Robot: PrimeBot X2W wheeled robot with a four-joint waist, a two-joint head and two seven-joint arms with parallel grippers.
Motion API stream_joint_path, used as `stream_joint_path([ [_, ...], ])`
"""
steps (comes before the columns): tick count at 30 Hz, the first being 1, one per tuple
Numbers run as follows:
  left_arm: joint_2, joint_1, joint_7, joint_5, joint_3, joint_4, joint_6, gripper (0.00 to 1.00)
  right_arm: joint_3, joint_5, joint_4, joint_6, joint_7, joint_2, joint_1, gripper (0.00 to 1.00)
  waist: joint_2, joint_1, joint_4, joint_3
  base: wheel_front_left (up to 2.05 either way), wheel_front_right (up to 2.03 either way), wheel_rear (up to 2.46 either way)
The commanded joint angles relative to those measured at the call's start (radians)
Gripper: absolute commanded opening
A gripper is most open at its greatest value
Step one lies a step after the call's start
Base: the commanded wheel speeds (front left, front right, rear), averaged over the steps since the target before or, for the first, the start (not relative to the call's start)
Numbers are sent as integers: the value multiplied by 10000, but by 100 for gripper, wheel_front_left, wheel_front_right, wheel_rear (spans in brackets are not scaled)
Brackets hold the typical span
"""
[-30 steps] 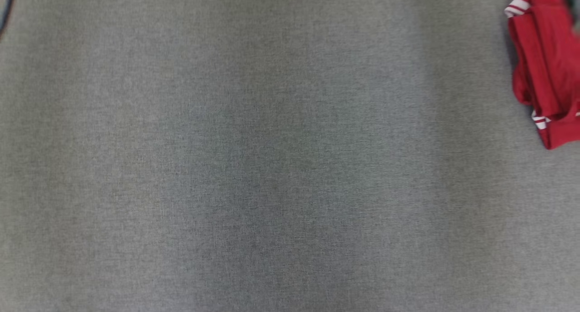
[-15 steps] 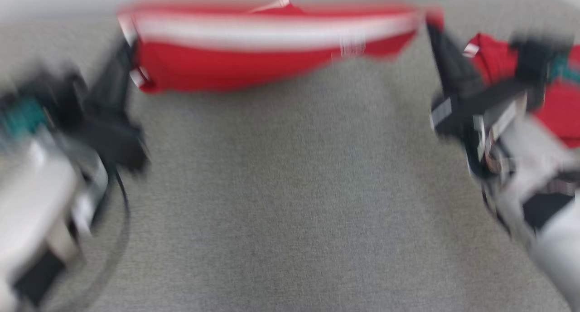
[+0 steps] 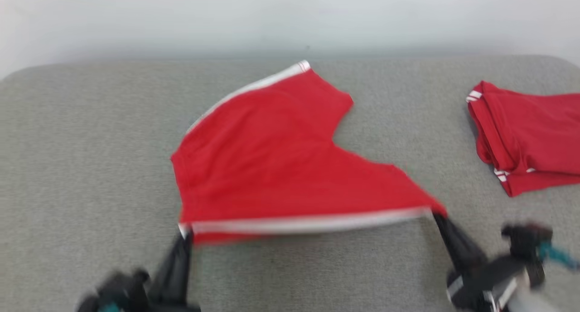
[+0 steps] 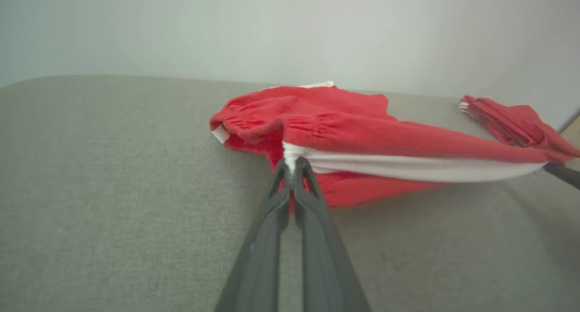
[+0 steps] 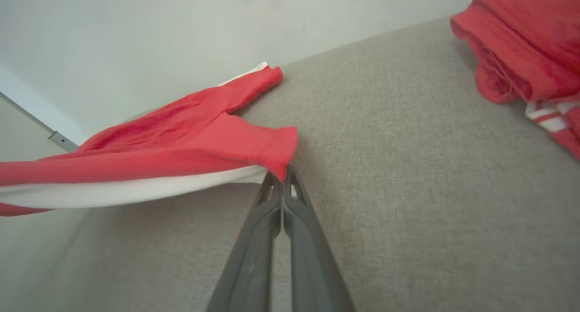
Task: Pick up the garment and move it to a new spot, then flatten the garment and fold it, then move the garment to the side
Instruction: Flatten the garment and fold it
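Change: garment [image 3: 272,167] laid onto bench [image 3: 68,176], earlier stretched aloft.
Grip: white band [image 3: 308,222] ends pinched by left hand [image 3: 185,235], right hand [image 3: 438,217].
Room: bench open leftward; folded pile [image 3: 530,135] rightward.

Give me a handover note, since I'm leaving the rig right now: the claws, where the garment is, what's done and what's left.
Left claw: shut on the near left corner of the red garment, at its white stripe.
Right claw: shut on the near right corner, at the other end of that stripe.
Garment: the near edge is stretched between the claws and lifted off the grey table. The far part lies on the middle of the table.
A second red garment lies folded at the right.
Done: picked up and spread out.
Left: lay it flat, fold it, move it aside.
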Motion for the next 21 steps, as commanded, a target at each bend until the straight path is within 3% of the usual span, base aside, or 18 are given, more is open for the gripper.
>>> stream_joint_path([
  [1, -46, 420, -26, 308, -5, 169, -32, 0, -198, -195, 43, 4, -34, -80, 534, 0, 2, 3, 246, -260, 0, 0, 0],
  [9, -723, 2347, -28, 787, 394, 533, -238, 0, -1249, -887, -607, 2, 589, 310, 3045, 0, 2, 3, 570, -715, 0, 0, 0],
  [13, -1033, 2702, -28, 900, 538, 803, -553, 0, -2087, -1245, -1158, 4, 993, 566, 3923, 0, 2, 3, 778, -718, 0, 0, 0],
  [21, -1459, 2539, -28, 1281, 1238, 948, -1138, 0, -3387, -2233, -2281, 2, 1828, 922, 3800, 0, 2, 3, 938, -782, 0, 0, 0],
])
